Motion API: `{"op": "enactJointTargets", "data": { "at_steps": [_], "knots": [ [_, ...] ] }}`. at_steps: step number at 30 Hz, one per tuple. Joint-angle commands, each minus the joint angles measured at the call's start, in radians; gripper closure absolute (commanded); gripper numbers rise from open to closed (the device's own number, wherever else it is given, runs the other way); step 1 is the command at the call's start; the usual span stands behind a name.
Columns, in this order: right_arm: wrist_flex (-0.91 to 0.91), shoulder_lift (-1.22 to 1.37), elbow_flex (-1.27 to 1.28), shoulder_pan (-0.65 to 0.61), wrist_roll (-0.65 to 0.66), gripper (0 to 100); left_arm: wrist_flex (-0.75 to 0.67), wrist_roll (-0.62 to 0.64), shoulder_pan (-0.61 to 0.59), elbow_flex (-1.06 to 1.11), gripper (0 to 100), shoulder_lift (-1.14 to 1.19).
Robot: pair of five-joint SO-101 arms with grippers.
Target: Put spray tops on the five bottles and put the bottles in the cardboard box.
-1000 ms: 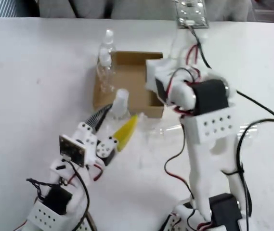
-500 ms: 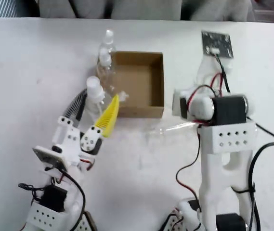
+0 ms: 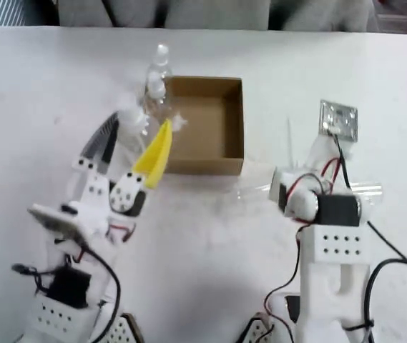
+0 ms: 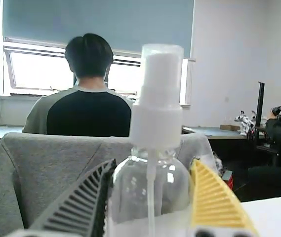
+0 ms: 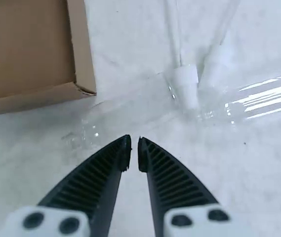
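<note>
One cardboard box (image 3: 204, 166) is sitting mid-tabletop toward the far edge, two standing bottles (image 3: 157, 91) are inside its far left corner, two lying bottles (image 5: 125, 112) are resting by its near right corner, the left gripper (image 3: 140, 123) is clamping a fifth, spray-topped bottle (image 4: 152, 190) beside the box's left wall, and the right gripper (image 5: 133, 146) is hovering empty, closed to a slit, just beside one lying bottle.

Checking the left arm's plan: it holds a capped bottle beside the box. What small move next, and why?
Probably carry the bottle sideways over the cardboard box: the left gripper is shut on it, its spray top is on, and the high view shows it beside the box's left wall.
</note>
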Motion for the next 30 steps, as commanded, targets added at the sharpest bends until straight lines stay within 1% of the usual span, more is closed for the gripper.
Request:
{"op": "enactJointTargets", "data": {
  "at_steps": [1,6,12,14,17,25,30],
  "knots": [
    [-0.203,-0.064,0.133,0.044,0.003,98.1,-0.049,-0.006,-0.004,-0.157,98,0.206],
    [-0.406,-0.096,0.316,0.093,0.002,98.1,-0.239,-0.006,-0.004,-0.166,98,0.395],
    [-0.59,-0.104,0.48,0.12,0.002,98.1,-0.466,-0.006,-0.002,-0.135,98,0.613],
    [-0.627,-0.104,0.514,0.125,0.002,98.1,-0.554,-0.006,-0.004,-0.13,98,0.693],
    [-0.653,-0.104,0.543,0.124,0.002,98.1,-0.683,-0.006,-0.004,-0.13,98,0.82],
    [-0.647,-0.104,0.549,0.12,0.002,98.1,-1.051,-0.005,-0.002,-0.149,98,1.179],
    [-0.645,-0.104,0.549,0.12,0.002,98.1,-1.155,-0.011,-0.004,-0.238,98,1.409]
  ]
}}
